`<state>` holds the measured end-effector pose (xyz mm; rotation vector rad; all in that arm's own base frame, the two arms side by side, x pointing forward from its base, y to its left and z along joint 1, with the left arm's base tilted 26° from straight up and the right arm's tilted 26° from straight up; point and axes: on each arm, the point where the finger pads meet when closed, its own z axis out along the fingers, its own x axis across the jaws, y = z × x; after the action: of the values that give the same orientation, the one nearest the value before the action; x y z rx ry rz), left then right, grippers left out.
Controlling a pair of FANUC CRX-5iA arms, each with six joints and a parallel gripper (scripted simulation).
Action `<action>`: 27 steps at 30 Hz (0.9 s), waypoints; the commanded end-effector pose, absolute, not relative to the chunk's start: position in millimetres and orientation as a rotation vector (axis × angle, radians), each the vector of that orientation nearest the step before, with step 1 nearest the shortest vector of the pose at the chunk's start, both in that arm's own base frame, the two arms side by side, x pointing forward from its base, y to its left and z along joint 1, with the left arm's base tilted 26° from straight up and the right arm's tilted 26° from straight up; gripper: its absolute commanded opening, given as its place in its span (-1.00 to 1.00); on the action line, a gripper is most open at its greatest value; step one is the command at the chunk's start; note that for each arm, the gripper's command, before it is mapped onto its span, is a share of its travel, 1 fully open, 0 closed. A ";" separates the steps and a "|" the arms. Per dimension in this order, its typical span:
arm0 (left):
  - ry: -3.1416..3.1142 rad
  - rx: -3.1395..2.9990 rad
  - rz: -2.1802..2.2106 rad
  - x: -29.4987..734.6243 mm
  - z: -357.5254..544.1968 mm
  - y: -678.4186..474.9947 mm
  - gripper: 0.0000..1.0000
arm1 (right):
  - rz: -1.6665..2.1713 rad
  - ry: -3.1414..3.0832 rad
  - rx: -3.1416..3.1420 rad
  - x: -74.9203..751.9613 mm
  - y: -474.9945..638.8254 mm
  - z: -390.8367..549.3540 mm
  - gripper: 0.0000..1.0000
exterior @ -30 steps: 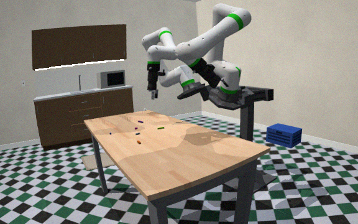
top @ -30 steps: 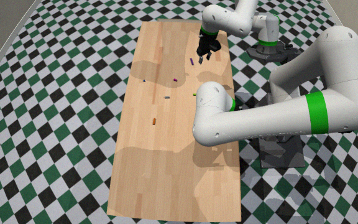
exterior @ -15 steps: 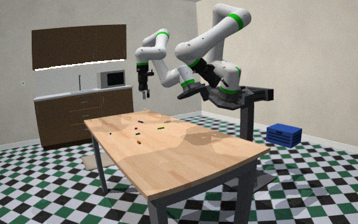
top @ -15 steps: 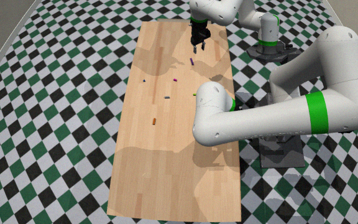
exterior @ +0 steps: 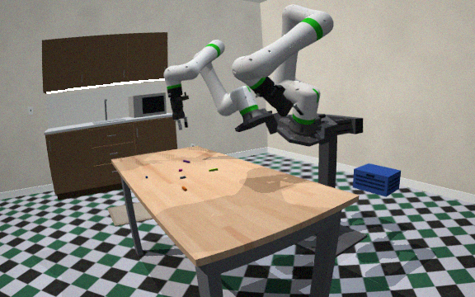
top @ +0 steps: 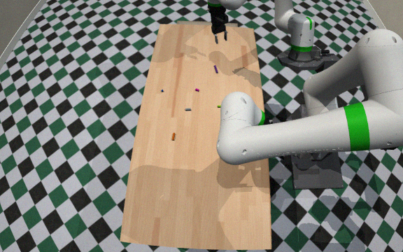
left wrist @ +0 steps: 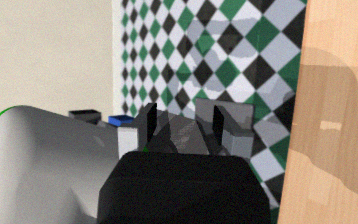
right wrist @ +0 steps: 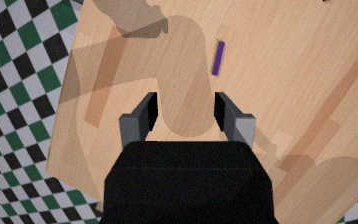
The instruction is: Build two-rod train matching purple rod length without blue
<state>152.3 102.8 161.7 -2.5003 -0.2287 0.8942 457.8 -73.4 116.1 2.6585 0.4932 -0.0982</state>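
Note:
The purple rod [top: 215, 69] [exterior: 186, 161] [right wrist: 218, 58] lies flat toward the table's far end. The magenta rod [top: 197, 89] [exterior: 181, 170], grey rod [top: 187, 109] [exterior: 183, 177], orange rod [top: 173, 136] [exterior: 184, 188] and lime rod [top: 219, 106] [exterior: 213, 169] lie apart from one another; the left arm partly hides the lime one in the top view. A tiny blue rod [top: 162, 91] [exterior: 147, 177] lies near one long edge. My right gripper [top: 221, 37] [exterior: 183, 124] [right wrist: 185, 104] is open and empty, high above the far end, beyond the purple rod. My left gripper [left wrist: 184, 115] is open and empty, beside the table.
The left arm [top: 292, 134] [exterior: 270, 58] reaches over one long side of the table [top: 173, 210] [exterior: 237, 223] and hides part of it in the top view. The right arm [exterior: 196, 66] extends over the far end. A blue crate [exterior: 377, 179] stands on the floor.

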 end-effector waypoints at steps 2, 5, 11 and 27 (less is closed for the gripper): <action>-0.229 -2.501 0.893 152.6 162.0 102.5 1.00 | -0.119 0.408 2.736 447.7 -145.0 153.6 1.00; -0.229 -2.501 0.893 152.6 162.0 102.5 1.00 | -0.119 0.393 2.747 443.6 -158.9 160.9 1.00; -0.229 -2.501 0.893 152.6 162.0 102.5 1.00 | -0.106 0.307 2.807 414.0 -223.7 197.0 1.00; -0.229 -2.501 0.893 152.6 162.0 102.5 1.00 | -0.022 0.150 2.879 311.6 -341.5 278.2 1.00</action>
<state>152.3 102.8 161.7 -2.5003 -0.2287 0.8942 348.2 -304.5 249.9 2.8526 0.1931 -0.0538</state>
